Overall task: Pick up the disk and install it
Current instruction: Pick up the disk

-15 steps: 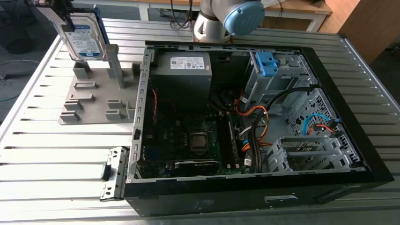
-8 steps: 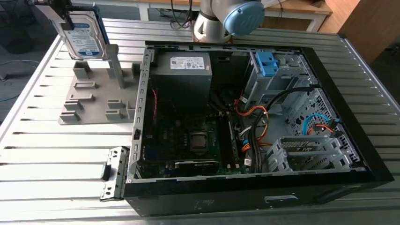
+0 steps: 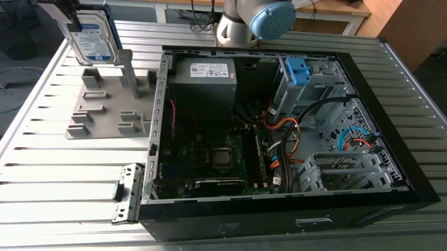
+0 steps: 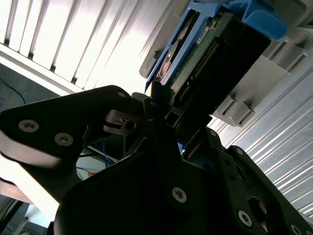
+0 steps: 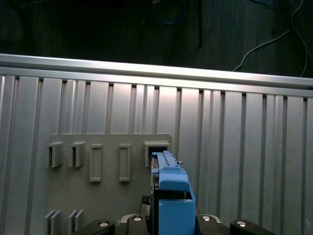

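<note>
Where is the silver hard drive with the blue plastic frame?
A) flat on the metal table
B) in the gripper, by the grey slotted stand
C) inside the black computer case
B: the gripper is shut on the silver blue-framed hard drive, held at the grey slotted stand, outside the black computer case.

the tool (image 4: 164,111) grips the disk (image 4: 215,54) (blue frame, connector edge showing) by the grey holder (image 4: 243,105) on the slatted table (image 4: 88,39).

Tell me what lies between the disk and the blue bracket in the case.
In the exterior view: the grey fixture's tall post, the case's side wall and the power supply box, between disk and blue bracket.
</note>
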`<state>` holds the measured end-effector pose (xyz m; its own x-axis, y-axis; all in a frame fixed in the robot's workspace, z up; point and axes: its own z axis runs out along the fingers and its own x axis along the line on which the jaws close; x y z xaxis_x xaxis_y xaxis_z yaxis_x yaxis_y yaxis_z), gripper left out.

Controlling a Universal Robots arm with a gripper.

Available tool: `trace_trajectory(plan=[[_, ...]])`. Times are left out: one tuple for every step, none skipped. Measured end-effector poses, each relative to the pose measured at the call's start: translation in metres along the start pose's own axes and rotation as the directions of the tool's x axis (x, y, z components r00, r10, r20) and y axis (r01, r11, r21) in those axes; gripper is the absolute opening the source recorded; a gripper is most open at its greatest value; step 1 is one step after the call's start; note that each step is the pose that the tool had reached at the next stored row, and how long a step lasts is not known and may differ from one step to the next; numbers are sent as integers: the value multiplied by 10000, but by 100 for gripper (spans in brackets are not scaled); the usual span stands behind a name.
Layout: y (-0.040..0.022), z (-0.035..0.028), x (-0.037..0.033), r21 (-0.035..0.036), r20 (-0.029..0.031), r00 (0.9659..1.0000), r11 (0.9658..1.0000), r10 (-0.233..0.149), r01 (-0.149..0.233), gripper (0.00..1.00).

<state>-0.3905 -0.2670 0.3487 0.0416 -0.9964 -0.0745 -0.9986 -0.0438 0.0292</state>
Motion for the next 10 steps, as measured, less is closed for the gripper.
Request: trace_trajectory(plan=[[0, -5, 0, 1, 1, 10000, 10000, 0, 0, 36], [0, -11, -1, 1, 1, 10000, 10000, 0, 0, 36], [0, -16, -1, 1, 1, 10000, 10000, 0, 0, 36], [1, -22, -2, 1, 1, 10000, 10000, 0, 0, 36], [0, -27, -2, 1, 2, 10000, 10000, 0, 0, 36], [1, -33, -3, 1, 2, 10000, 10000, 0, 0, 36], [1, -39, -3, 1, 2, 10000, 10000, 0, 0, 36], [1, -45, -3, 1, 2, 10000, 10000, 0, 0, 36], [1, -52, -4, 1, 2, 10000, 10000, 0, 0, 36], [2, -57, -4, 2, 4, 10000, 10000, 0, 0, 36]])
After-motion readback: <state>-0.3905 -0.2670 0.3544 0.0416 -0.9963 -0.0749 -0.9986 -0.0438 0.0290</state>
